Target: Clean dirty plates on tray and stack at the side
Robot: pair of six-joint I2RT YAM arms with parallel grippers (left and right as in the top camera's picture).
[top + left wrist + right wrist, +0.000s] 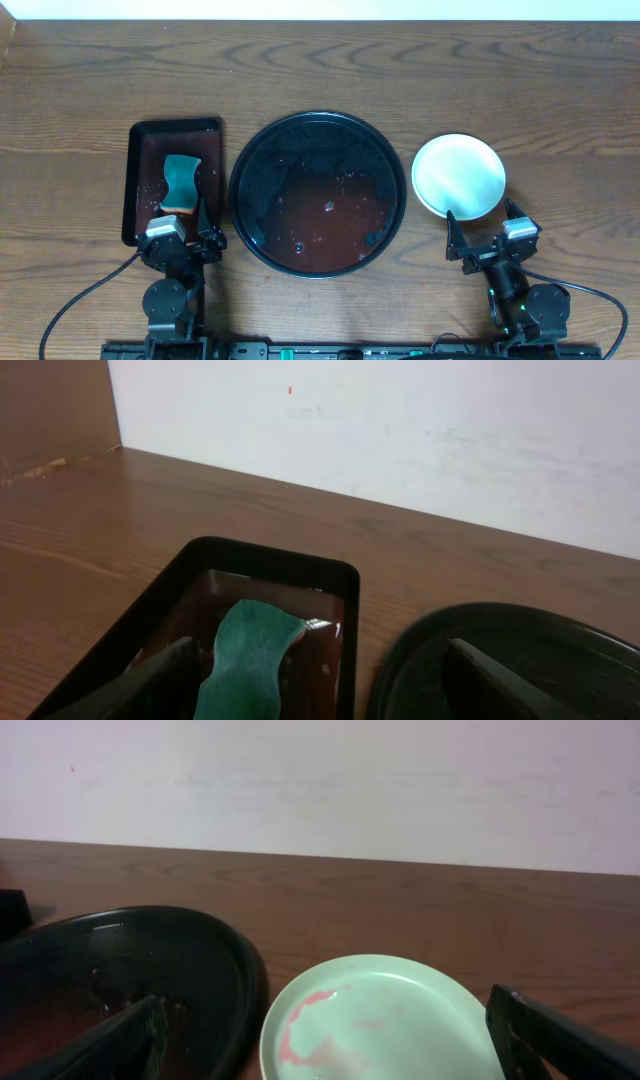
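**Item 1.** Large round glossy black tray [237, 190], centre of the overhead frame. No plate lies on it. The floor carries a reddish-brown wet film with scattered specks.

**Item 2.** Small round pale mint-green plate [459, 176], on the brown wood-grain counter [400, 70] right of the round tray and apart from its rim. The right wrist view shows a red smear on its left inner face [385, 1015]. Whether other plates lie under it cannot be told.

**Item 3.** Small rectangular black tray [138, 180], left of the round tray. It holds a teal sponge [182, 178] with a tan underside, lying curled.

**Item 4.** Left gripper [183, 222], lower left of the overhead frame.
- The arm is folded back at the bottom edge, with the wrist pointing toward the top of the frame.
- The fingers [150, 680] are spread wide and empty, well above the near end of the rectangular tray, with the sponge's near end seen between them.

**Item 5.** Right gripper [483, 225], lower right.
- The arm is folded likewise, with the wrist angled slightly toward upper left.
- The fingers [560, 1040] are spread wide and hold nothing, seen at the near rim of the mint plate in the overhead view.
- Contact with the plate cannot be told.
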